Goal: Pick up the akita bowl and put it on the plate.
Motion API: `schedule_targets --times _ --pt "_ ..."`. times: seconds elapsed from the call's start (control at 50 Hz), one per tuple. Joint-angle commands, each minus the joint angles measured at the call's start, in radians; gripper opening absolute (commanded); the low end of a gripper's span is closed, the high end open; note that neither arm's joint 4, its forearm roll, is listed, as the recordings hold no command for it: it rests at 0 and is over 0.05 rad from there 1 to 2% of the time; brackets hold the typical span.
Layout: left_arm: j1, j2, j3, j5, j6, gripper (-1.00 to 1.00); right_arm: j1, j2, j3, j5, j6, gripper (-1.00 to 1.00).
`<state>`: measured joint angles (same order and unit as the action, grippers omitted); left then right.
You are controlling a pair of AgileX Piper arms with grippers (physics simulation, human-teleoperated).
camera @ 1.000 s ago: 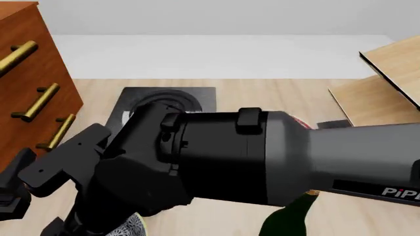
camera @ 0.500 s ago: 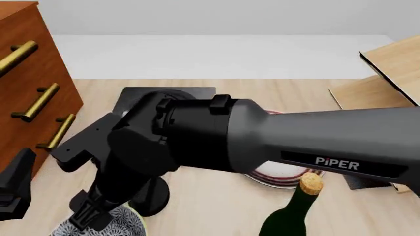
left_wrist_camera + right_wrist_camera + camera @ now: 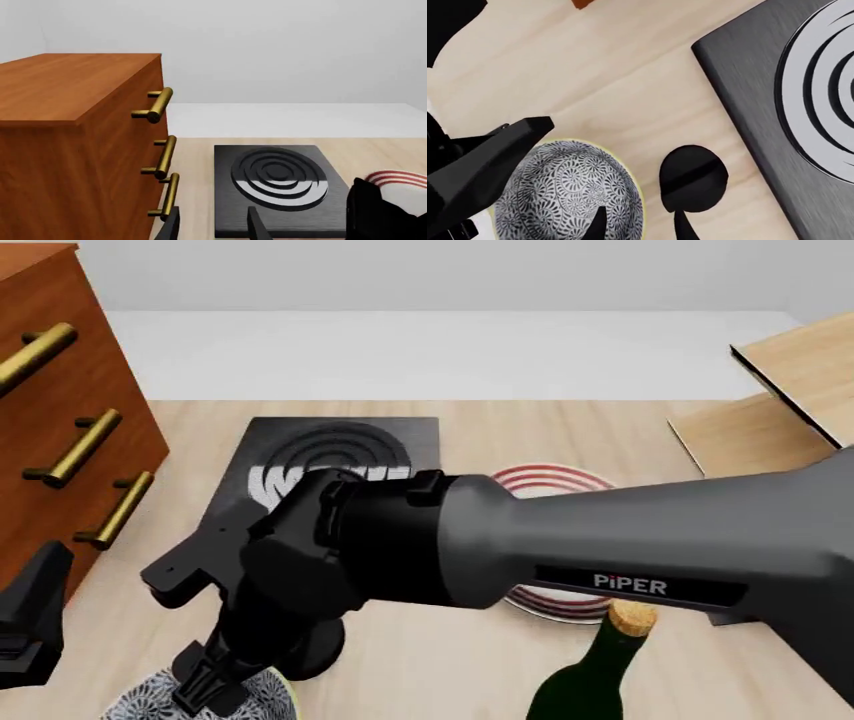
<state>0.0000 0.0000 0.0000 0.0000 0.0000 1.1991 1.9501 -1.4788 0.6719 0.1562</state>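
Note:
The akita bowl (image 3: 564, 192), patterned blue-grey and white with a pale rim, sits near the table's front left; only its top edge (image 3: 147, 702) shows in the front view. My right gripper (image 3: 640, 227) hangs open just over the bowl's rim, one finger above the inside and one outside. From the front, that gripper (image 3: 214, 685) is at the bowl's right side. The plate (image 3: 554, 480), white with red rings, lies mid-table, mostly behind the right arm. My left gripper (image 3: 213, 230) is open and empty, left of the bowl (image 3: 30, 630).
A black square slab (image 3: 334, 455) with grey rings lies beyond the bowl, left of the plate. A wooden dresser (image 3: 54, 410) with brass handles stands at the left. A corked green bottle (image 3: 601, 670) stands front centre. Pale wooden boards (image 3: 787, 400) are at the right.
The right arm has swung down and forward to the bowl, uncovering the slab and part of the plate. The left gripper has stayed still.

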Motion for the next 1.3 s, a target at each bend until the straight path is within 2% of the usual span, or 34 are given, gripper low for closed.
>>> schedule_targets --times 0.02,0.38,1.3 --pt "0.0 0.0 0.0 0.0 0.0 1.0 0.007 0.01 0.037 -0.035 0.017 1.0" --pt "0.0 0.0 0.0 0.0 0.0 1.0 0.033 0.01 0.09 -0.078 0.039 1.0" --pt "0.0 0.0 0.0 0.0 0.0 1.0 0.038 0.033 0.145 -0.136 0.067 1.0"
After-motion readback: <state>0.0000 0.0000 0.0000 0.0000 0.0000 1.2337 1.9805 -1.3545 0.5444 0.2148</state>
